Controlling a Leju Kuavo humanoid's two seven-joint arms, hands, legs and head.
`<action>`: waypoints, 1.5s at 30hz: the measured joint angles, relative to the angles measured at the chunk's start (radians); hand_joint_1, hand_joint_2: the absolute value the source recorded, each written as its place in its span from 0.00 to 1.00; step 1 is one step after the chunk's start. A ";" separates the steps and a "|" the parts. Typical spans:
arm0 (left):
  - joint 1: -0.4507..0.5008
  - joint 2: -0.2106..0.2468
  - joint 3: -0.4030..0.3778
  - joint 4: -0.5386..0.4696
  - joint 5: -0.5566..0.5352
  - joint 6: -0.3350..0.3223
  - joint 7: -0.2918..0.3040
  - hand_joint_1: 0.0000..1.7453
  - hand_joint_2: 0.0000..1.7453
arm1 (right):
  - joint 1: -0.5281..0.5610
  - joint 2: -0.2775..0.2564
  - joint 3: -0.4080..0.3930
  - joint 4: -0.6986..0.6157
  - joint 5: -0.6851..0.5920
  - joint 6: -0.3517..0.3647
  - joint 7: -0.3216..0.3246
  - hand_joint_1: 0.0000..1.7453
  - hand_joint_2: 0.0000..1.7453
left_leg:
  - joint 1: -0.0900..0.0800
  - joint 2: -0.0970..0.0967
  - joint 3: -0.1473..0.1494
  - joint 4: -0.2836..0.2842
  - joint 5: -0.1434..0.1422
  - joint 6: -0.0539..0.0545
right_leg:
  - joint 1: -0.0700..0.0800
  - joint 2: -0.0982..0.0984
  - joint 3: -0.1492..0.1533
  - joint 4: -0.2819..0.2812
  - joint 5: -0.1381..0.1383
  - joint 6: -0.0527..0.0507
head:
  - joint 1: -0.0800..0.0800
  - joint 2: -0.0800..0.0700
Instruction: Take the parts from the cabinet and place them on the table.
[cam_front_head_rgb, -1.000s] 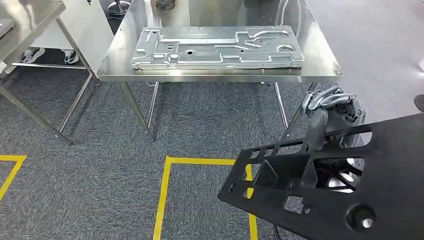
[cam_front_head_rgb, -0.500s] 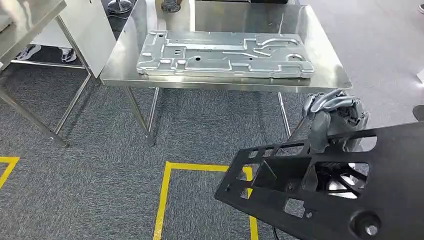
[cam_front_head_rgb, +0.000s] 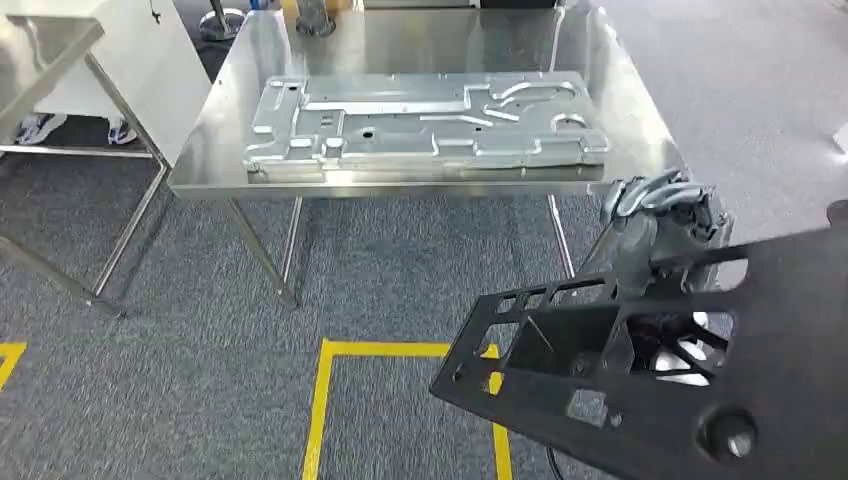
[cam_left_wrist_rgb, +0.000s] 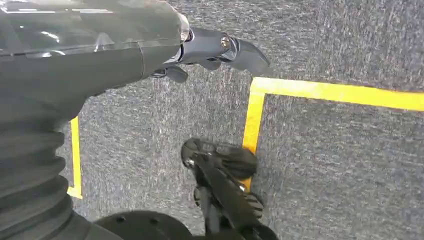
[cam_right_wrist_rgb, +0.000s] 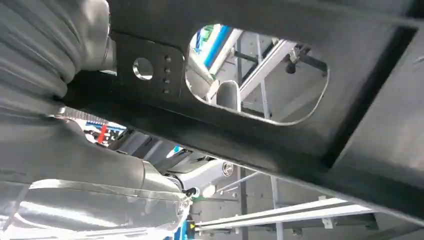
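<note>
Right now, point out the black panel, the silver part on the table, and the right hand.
black panel (cam_front_head_rgb: 640, 400), head view, on its flat face beside the cutouts.
silver part (cam_front_head_rgb: 420, 125), head view, middle of its stamped top.
right hand (cam_front_head_rgb: 655, 215), head view, fingers over the panel's upper edge.

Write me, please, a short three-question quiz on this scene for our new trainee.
1. True or false: the silver stamped panel lies flat on the steel table.
2. Which hand holds the black perforated plate: A left, B right?
3. What colour is the tape line on the carpet?

Key: 1 true; 2 B, the right hand, while the left hand holds nothing; 3 yellow.
</note>
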 joint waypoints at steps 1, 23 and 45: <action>0.001 0.000 0.000 0.000 0.000 0.000 0.000 0.00 1.00 | 0.000 0.000 0.000 0.000 0.000 0.002 0.000 1.00 1.00 | 0.000 0.000 0.002 -0.036 0.032 -0.002 | 0.000 0.002 0.011 0.000 -0.008 0.002 | 0.000 0.000; -0.004 -0.005 0.000 0.002 -0.017 0.003 0.000 0.00 1.00 | -0.010 0.000 -0.038 -0.006 -0.037 0.008 -0.002 1.00 1.00 | -0.009 -0.007 0.207 -0.301 0.103 0.018 | 0.012 0.003 -0.093 0.018 0.064 0.016 | 0.007 0.000; -0.001 0.001 -0.002 0.002 -0.032 0.012 0.003 0.00 1.00 | 0.003 0.001 -0.056 -0.005 -0.063 0.026 -0.027 1.00 1.00 | -0.003 0.008 0.119 -0.303 0.170 0.043 | -0.005 0.005 -0.146 0.312 -0.141 0.060 | 0.005 0.000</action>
